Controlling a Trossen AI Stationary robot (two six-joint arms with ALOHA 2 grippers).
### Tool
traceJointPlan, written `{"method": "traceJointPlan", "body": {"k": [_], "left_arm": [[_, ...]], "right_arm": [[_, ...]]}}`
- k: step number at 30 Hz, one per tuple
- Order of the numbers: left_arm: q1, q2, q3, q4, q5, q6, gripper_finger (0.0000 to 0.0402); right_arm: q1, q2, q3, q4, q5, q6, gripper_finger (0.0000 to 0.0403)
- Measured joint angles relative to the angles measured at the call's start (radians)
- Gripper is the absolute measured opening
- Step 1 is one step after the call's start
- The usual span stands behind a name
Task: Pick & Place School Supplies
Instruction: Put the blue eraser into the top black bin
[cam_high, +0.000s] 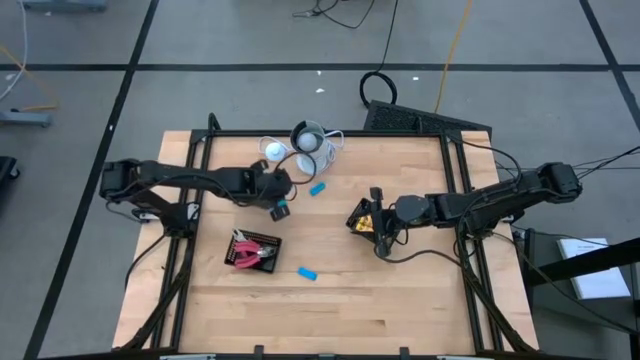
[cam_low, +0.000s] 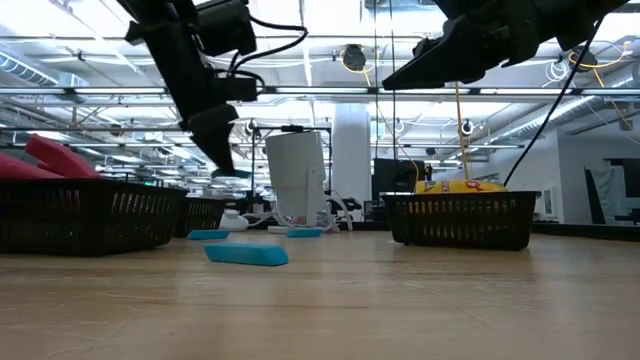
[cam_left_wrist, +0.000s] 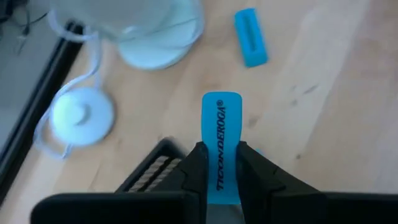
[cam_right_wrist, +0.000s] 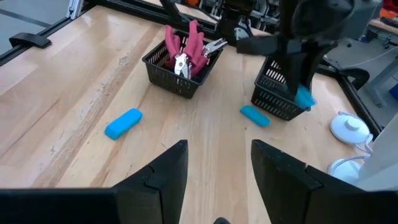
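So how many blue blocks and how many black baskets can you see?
Blue blocks: 4 (three lying loose, one in the left claw)
Black baskets: 3
Total: 7

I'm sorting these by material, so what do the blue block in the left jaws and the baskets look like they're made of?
Blue block: probably rubber, an eraser; matte, rounded end, printed brand lettering. Basket with the red-handled tools: black mesh with see-through walls, wire or plastic, can't tell which.
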Motion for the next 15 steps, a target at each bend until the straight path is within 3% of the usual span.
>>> {"method": "traceJointPlan", "body": {"k": [15], "left_arm": [[0.092, -0.124, -0.206, 0.011, -0.001, -0.191, 0.0054]], "right_arm": [[0.000, 0.000, 0.000, -0.012, -0.002, -0.012, 0.0166]]}}
